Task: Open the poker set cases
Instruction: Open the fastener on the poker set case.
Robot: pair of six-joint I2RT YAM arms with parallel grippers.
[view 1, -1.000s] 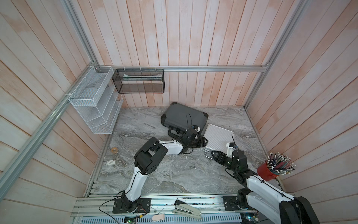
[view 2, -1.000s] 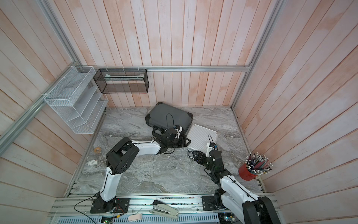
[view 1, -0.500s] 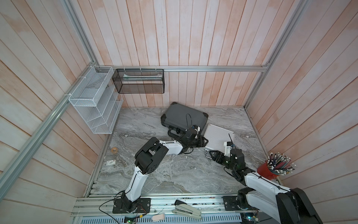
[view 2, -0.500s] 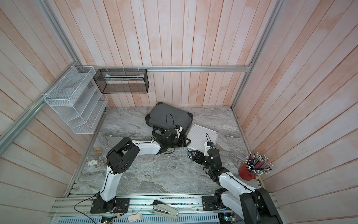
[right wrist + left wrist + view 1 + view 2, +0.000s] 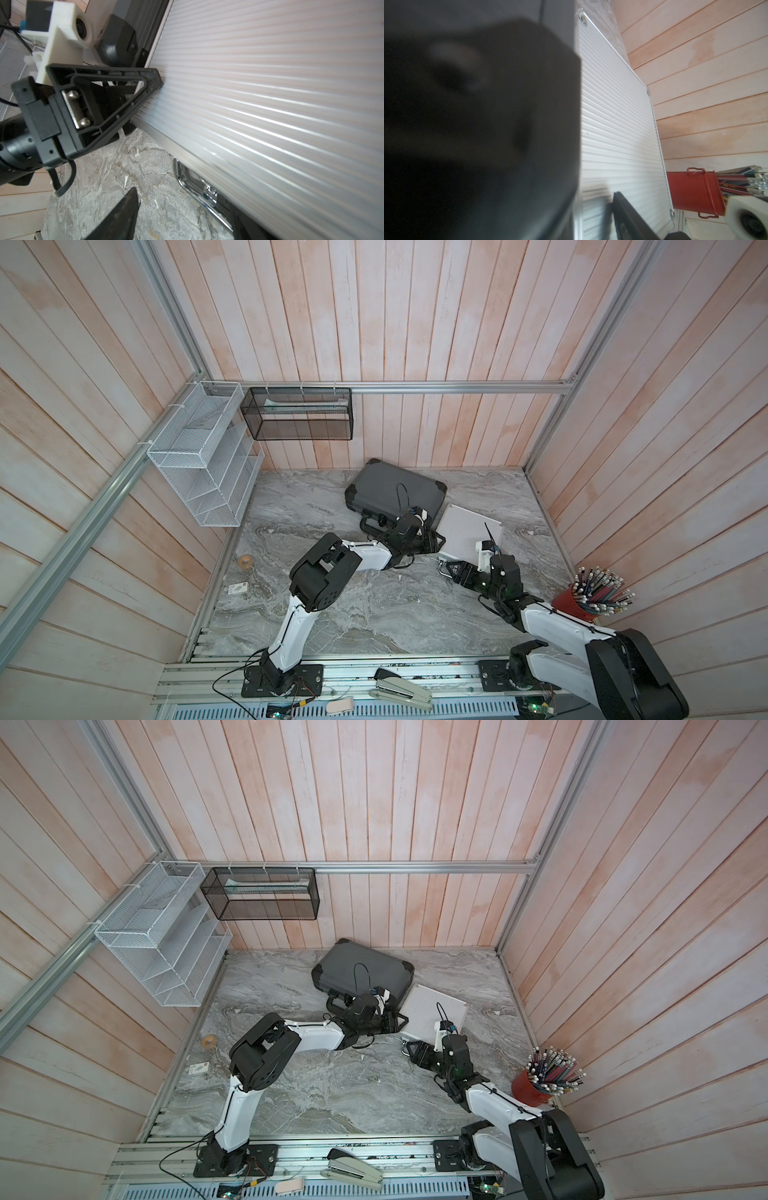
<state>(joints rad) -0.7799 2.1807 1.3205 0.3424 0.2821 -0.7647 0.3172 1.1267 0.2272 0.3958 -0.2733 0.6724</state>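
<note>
Two closed poker set cases lie at the back of the table. The larger dark grey case [image 5: 395, 493] [image 5: 361, 973] is behind, and the ribbed silver case [image 5: 469, 531] [image 5: 434, 1011] [image 5: 612, 124] [image 5: 270, 83] is to its right. My left gripper [image 5: 434, 541] [image 5: 399, 1021] is at the silver case's left corner. Its jaws stand apart across the case's edge, one finger [image 5: 627, 212] [image 5: 153, 79] touching the ribbed lid. My right gripper [image 5: 451, 570] [image 5: 409, 1050] [image 5: 187, 224] is open at the case's front edge. The chrome handle [image 5: 195, 187] lies between its fingers.
A red cup of pencils [image 5: 582, 605] [image 5: 536, 1088] stands at the right edge. A white mesh rack [image 5: 203, 460] and a black mesh basket [image 5: 297, 414] hang on the walls. A tape roll [image 5: 244, 561] and a small card [image 5: 237, 589] lie far left.
My right arm's wrist has shifted slightly left and back while its fingertips stay at the silver case's handle. The left arm holds its place at the case's corner.
</note>
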